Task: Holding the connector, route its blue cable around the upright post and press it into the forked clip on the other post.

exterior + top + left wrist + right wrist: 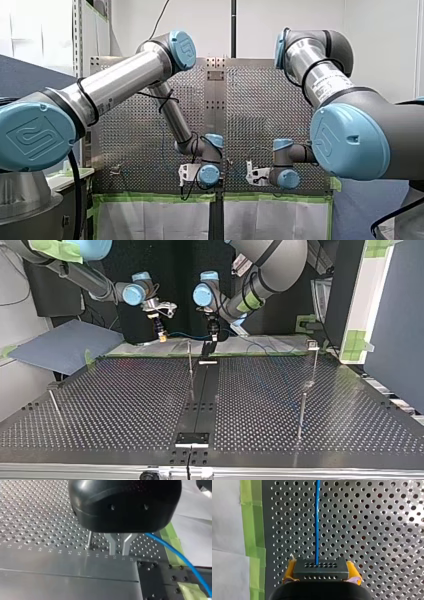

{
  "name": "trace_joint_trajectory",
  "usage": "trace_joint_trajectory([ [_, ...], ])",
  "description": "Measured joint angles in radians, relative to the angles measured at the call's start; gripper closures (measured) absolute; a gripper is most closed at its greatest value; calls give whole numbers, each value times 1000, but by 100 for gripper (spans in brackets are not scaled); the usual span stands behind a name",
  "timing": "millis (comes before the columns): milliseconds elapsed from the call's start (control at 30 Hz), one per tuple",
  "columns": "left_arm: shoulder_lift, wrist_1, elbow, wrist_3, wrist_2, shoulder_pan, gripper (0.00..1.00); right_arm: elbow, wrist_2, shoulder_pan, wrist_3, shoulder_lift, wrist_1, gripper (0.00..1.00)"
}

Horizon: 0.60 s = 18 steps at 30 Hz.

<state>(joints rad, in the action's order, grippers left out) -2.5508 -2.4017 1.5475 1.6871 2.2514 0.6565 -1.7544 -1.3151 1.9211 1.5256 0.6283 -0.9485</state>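
Look at my right gripper [321, 573] — its yellow pads [290, 570] pinch the connector [321, 568] at both ends, its long axis lying pad to pad, near the perforated table's [374, 530] green tape [253, 517]. The blue cable [317, 522] leaves it pointing straight ahead. You'll see my left gripper's [119, 551] metal fingers a slit apart — nothing visible between them.

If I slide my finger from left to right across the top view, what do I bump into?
Short leaning post → my right gripper → thin middle post → my left gripper → post with a clip on top.
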Motion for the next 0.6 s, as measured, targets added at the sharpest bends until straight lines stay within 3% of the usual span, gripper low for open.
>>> trace_joint_trajectory([
  [600,0,-39,-24,-55,0,-8,85,23,2,-27,3,0,22,100],
])
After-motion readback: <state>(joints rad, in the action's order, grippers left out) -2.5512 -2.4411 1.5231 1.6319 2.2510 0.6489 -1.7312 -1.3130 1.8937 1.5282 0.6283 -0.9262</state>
